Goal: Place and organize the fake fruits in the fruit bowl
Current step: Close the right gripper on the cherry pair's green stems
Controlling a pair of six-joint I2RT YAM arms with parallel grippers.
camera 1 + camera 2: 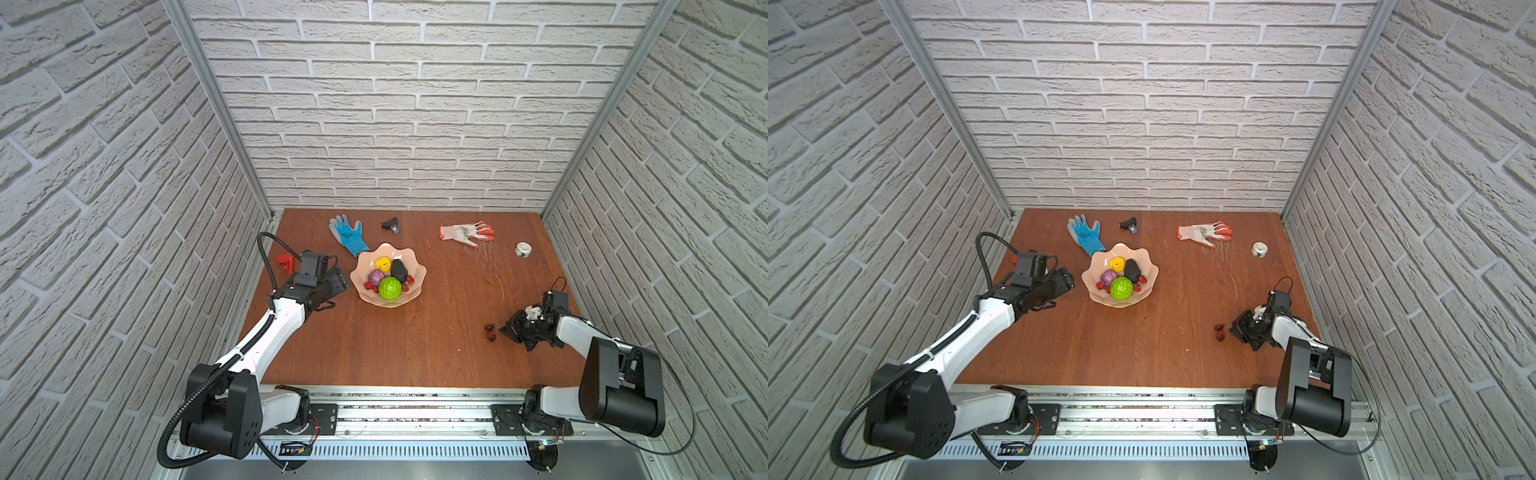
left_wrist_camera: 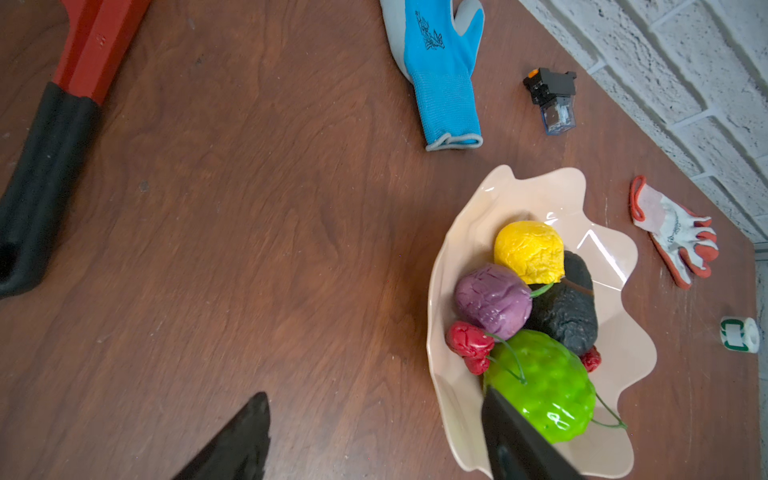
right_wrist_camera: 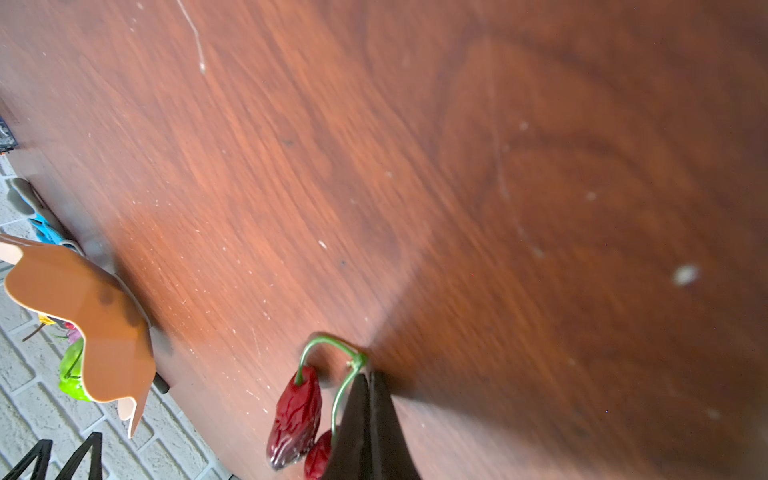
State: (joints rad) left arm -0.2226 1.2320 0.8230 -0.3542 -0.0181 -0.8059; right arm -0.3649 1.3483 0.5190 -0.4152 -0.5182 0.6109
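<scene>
Nearest the front edge of the brown wooden tabletop [image 1: 415, 345], on the right side, the right end effector [image 3: 365, 382] is shut and empty right by the forked green stem of a pair of wrinkled dark red cherries [image 3: 297, 411]. This pair is well apart from the bowl.

Farther back on the left, the left end effector [image 2: 374, 392] stands moderately wide and holds nothing, just beside the wide shallow pale peach bowl with a wavy rim [image 1: 384, 249].

The bowl holds a bumpy bright-green ball [image 2: 540, 386], a purple round fruit [image 2: 492, 301], a wrinkled black avocado [image 2: 567, 316], a small yellow round fruit [image 2: 528, 251] and small red cherries [image 2: 469, 340].

Beyond it lie a blue glove [image 1: 347, 235], an orange-and-white glove [image 1: 467, 232] and a white tape roll [image 1: 523, 249].
</scene>
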